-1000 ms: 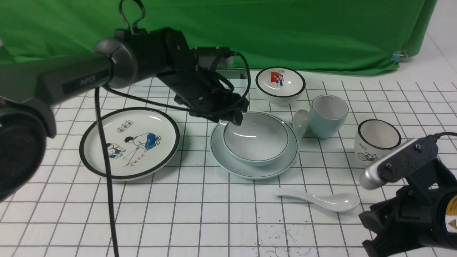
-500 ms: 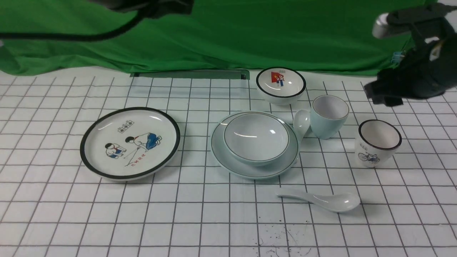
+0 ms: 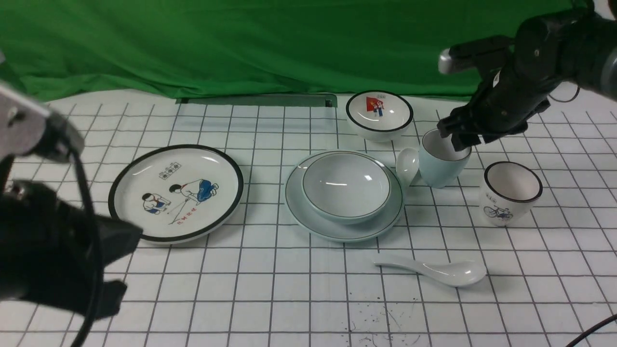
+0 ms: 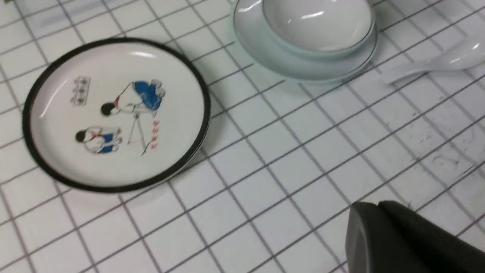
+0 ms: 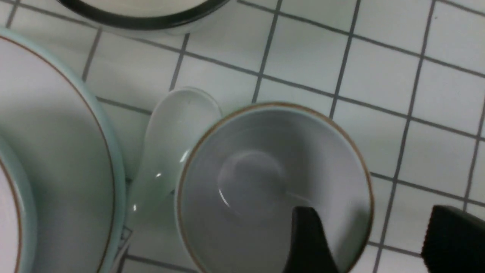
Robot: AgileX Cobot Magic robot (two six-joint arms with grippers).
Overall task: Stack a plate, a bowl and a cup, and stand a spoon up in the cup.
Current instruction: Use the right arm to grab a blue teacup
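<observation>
The pale bowl [image 3: 345, 185] sits in the pale blue-green plate [image 3: 337, 230] at mid table. The pale blue cup [image 3: 439, 166] stands upright just right of them. My right gripper [image 3: 458, 140] is open at the cup's rim [image 5: 369, 197]. One finger [image 5: 308, 242] is inside the cup and the other [image 5: 454, 239] is outside it. The spoon [image 3: 434, 271] lies flat in front of the plate. My left gripper [image 4: 373, 206] is shut and empty, raised at the near left, with its arm [image 3: 48, 250] in the front view.
A second white spoon [image 3: 407, 165] lies between the plate and the cup, its scoop [image 5: 176, 129] against the cup. A black-rimmed cartoon plate [image 3: 176, 193] lies left. A black-rimmed bowl [image 3: 379, 113] is behind. A bicycle cup [image 3: 510, 193] stands right.
My left arm has left the bowl and pulled back to the near left. My right arm has risen from the near right and come down onto the cup's rim.
</observation>
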